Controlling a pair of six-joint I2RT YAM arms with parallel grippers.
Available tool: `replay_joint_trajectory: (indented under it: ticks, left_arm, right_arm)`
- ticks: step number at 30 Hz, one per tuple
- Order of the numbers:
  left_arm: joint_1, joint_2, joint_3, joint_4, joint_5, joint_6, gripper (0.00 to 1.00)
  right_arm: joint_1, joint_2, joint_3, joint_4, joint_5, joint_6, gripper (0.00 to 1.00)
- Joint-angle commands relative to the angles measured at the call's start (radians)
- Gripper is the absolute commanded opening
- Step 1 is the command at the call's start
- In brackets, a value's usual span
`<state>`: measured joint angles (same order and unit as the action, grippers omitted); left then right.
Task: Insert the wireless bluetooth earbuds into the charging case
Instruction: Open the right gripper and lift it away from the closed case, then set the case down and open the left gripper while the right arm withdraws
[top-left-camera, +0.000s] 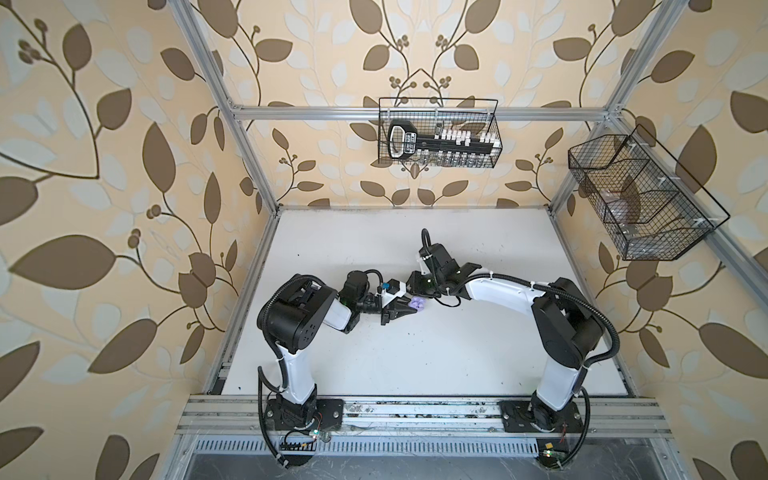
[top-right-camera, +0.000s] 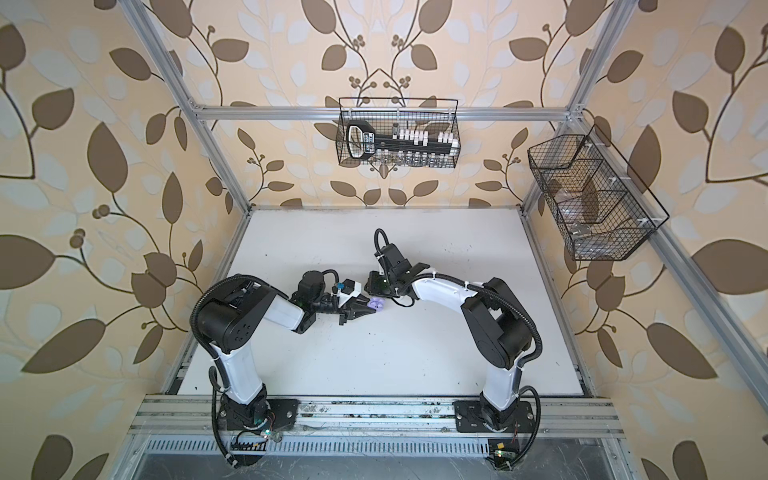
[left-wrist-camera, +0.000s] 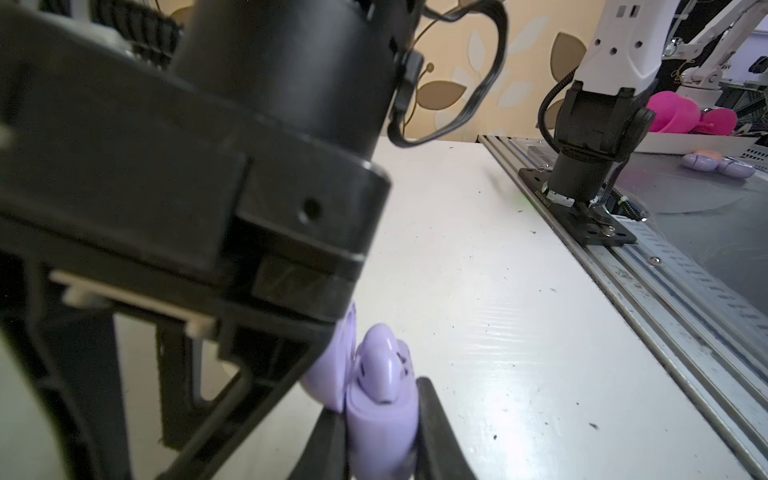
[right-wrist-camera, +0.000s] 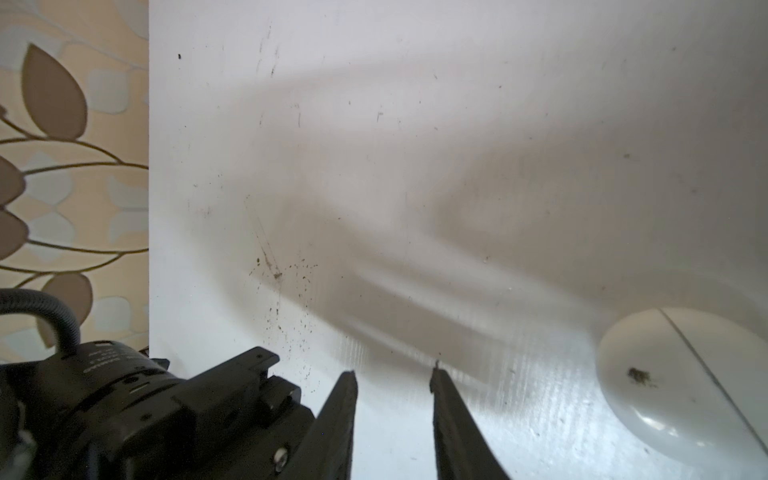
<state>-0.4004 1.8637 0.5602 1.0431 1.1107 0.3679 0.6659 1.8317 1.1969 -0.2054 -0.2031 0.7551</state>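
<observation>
Between the fingers (left-wrist-camera: 438, 419) of the left gripper (top-left-camera: 409, 308) I see the lavender case (left-wrist-camera: 384, 432). The pincer is clamped tight on the case's lower half, one finger on each side. The case is held above the white table (top-left-camera: 374, 361). Its lid (left-wrist-camera: 332, 374) stands open, swung up on the side away from the rail with the arm bases. In the case's open top sits a lavender earbud (left-wrist-camera: 384, 365), rounded end up; I cannot tell how deep it is seated. From my top views the case is only a small lilac blob at the left fingertips.

Just beside the case, on the lid side, the black body of the right gripper (right-wrist-camera: 392, 372) crowds in close. I cannot tell whether it touches the lid. Through its own wrist camera I see its pincer parted by a narrow gap. It holds nothing, and only bare table shows between the tips.

A white case (right-wrist-camera: 681, 386) lies flat on the table to one side of those fingers, with a fine seam line across it. In both top views the right arm hides it, so I cannot place it against the lavender case.
</observation>
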Motion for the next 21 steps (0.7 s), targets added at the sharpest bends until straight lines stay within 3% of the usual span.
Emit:
replay_joint_trajectory:
  ticks: [1, 21]
  left_arm:
    - [-0.002, -0.034, 0.004, 0.046, -0.009, 0.016, 0.21]
    - [-0.005, -0.024, 0.0, 0.091, -0.045, -0.024, 0.21]
  right_arm:
    - [0.018, -0.035, -0.029, -0.003, -0.009, 0.01, 0.31]
    - [0.069, -0.148, -0.145, 0.054, 0.05, 0.069, 0.31]
